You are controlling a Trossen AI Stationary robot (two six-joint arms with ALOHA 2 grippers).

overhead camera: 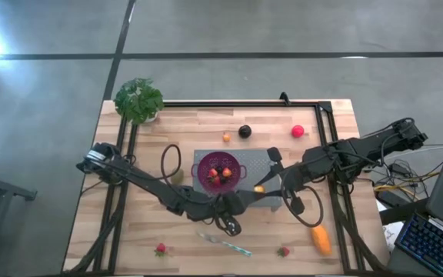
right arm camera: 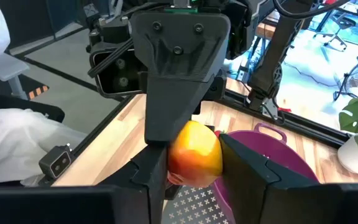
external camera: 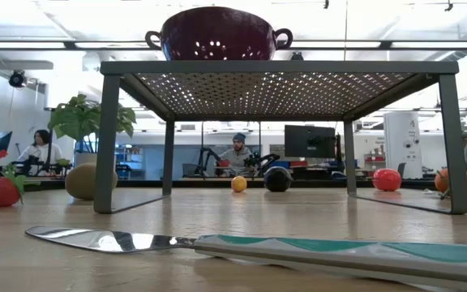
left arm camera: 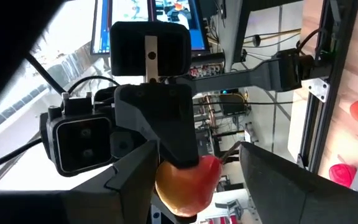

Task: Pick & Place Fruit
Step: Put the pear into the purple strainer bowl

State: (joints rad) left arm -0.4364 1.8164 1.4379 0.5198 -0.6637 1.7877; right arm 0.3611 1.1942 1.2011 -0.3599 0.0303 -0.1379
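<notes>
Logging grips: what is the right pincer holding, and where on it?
The right pincer grips the red-and-yellow fruit across its middle, one finger on each side; the left pincer stands open beside it.

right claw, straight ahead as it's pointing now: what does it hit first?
The left claw, head-on: it sits just beyond the yellow-red toy fruit gripped in the right claw. Little gap, though depth is unclear.
</notes>
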